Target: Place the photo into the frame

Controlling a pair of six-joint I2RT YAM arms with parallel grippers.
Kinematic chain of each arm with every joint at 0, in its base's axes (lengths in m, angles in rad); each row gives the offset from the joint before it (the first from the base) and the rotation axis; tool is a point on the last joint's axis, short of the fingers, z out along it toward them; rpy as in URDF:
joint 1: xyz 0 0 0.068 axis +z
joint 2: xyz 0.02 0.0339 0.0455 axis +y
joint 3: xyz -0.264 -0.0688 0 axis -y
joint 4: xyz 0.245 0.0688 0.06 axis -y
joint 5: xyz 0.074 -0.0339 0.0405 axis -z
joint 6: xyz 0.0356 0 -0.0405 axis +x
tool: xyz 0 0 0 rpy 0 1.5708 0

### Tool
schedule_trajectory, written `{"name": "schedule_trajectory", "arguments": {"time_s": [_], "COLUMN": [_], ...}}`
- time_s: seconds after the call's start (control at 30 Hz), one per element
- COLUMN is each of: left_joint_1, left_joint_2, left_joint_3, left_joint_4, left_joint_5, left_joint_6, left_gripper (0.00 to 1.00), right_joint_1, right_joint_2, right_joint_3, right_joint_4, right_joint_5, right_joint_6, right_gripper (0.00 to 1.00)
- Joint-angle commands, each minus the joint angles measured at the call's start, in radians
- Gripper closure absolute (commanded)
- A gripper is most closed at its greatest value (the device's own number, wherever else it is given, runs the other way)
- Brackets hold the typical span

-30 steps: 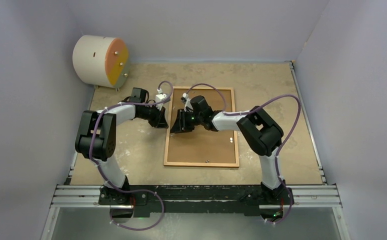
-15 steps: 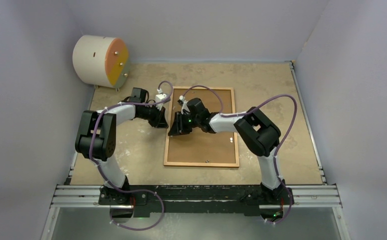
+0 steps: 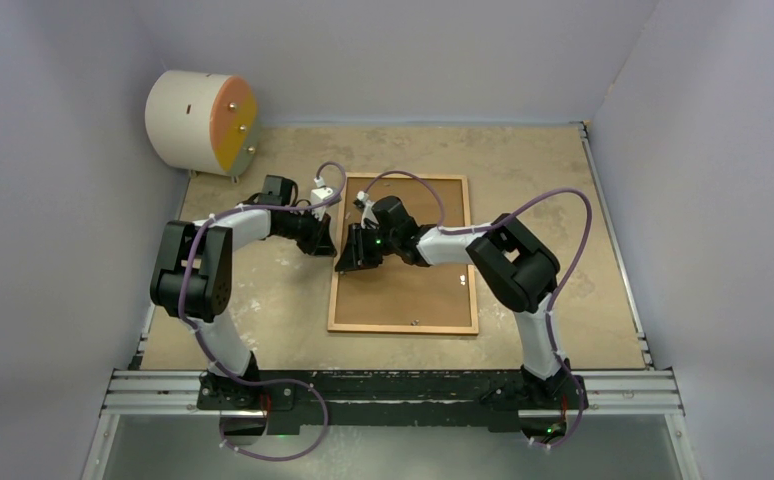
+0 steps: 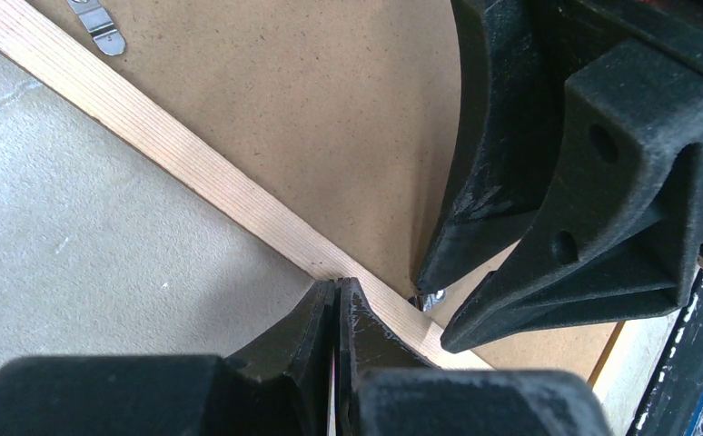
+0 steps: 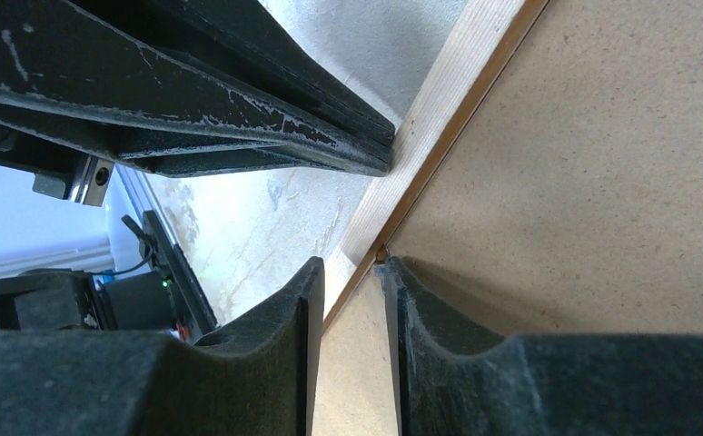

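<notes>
The frame (image 3: 403, 327) lies flat on the table with its brown back board (image 3: 413, 290) facing up. The photo is not in view. My left gripper (image 3: 326, 246) is shut, and its tips rest on the frame's left wooden rail (image 4: 193, 168); it also shows in the left wrist view (image 4: 336, 283) and the right wrist view (image 5: 384, 154). My right gripper (image 3: 349, 260) is slightly open over the same rail (image 5: 439, 86), right beside the left one. In the right wrist view (image 5: 352, 265) one finger is over the rail and the other is on the board, next to a small metal tab (image 4: 431, 298).
A cream-and-orange cylinder (image 3: 203, 122) lies at the back left corner. A metal turn clip (image 4: 98, 23) sits on the back board near the rail. Grey walls close in the table on three sides.
My right gripper has slid a little to the left across the back board, up to the frame's left rail. The left gripper and the frame have not moved.
</notes>
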Motion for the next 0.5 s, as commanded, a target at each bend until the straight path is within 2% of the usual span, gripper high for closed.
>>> {"name": "schedule_trajectory", "arguments": {"time_s": [0.0, 0.47], "left_joint_1": [-0.004, -0.004], "left_joint_2": [0.064, 0.061], "left_joint_3": [-0.025, -0.019], "left_joint_4": [0.011, 0.010], "left_joint_5": [-0.122, -0.135], "left_joint_6": [0.043, 0.043], "left_gripper": [1.00, 1.00], "right_joint_1": [0.008, 0.008], "right_joint_2": [0.021, 0.038], "right_joint_3": [0.027, 0.063], "right_joint_4": [-0.032, -0.091], "right_joint_5": [-0.010, -0.077], "right_joint_6": [-0.017, -0.034], "right_gripper": [0.67, 0.67]}}
